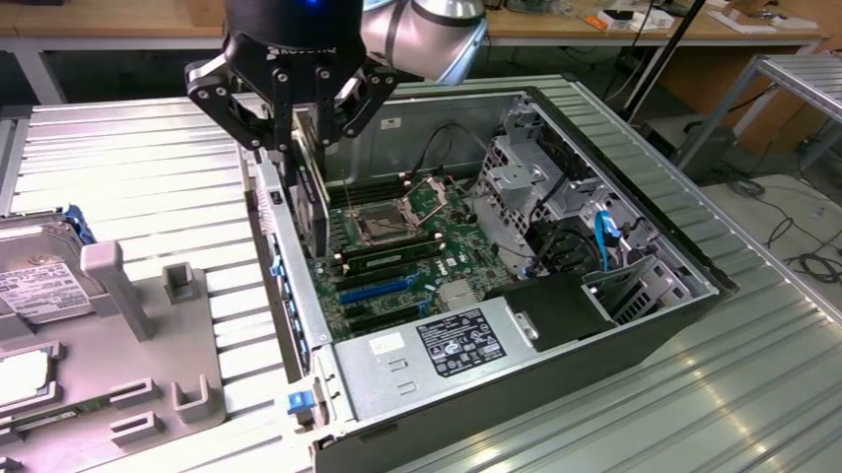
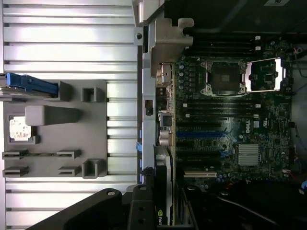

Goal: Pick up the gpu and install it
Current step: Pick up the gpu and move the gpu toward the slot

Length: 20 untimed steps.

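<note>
- The gripper (image 1: 292, 123) hangs over the open computer case (image 1: 566, 394), its fingers drawn in to a middling gap and clamped on the top edge of the gpu (image 1: 317, 202).
- The card hangs upright and edge-on below the fingers, over the area of the open case just beside the rear wall. I can't tell whether its lower edge touches the motherboard (image 1: 421, 246).
- In the wrist view the gpu (image 2: 164, 167) runs away from the gripper (image 2: 160, 203) along the rear wall, with the blue expansion slots (image 2: 201, 135) just beside it. It doesn't look seated to me.
- I'd call it light and stiff but delicate, with a black shroud, a fan on one face and a contact edge that shouldn't scrape.
- The sensible hold is the one it has: flat on both faces near the top edge, clear of the fan and bracket. The smooth faces could slip if the card twists.
- Farther out are the CPU socket (image 1: 382, 225), memory sticks (image 1: 394, 258) and power supply (image 1: 441, 345).
- Outside the case, toward the exterior view's left, a grey fixture tray (image 1: 172, 335) holds a hard drive (image 1: 39, 286).
</note>
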Tool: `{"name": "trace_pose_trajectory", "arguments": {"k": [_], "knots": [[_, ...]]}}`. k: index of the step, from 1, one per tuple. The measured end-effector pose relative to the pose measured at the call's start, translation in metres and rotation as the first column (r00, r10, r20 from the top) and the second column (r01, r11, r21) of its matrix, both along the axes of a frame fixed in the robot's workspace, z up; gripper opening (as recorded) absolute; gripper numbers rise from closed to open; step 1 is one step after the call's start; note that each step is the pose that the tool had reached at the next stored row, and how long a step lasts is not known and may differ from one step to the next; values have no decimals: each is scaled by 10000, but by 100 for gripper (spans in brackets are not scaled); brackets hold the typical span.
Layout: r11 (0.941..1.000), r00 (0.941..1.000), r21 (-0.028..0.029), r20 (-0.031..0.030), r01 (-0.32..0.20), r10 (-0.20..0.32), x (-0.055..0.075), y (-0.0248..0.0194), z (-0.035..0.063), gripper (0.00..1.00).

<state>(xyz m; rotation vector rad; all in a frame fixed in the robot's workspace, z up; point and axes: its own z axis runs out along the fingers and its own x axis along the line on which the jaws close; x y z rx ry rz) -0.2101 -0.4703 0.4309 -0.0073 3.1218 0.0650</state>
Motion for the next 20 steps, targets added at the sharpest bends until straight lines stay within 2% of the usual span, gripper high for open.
{"name": "trace_pose_trajectory", "arguments": {"k": [12,20], "knots": [[10000,10000,1,0,1,-1,212,9,-5,27],[10000,10000,0,0,0,0,421,15,-8,27]]}}
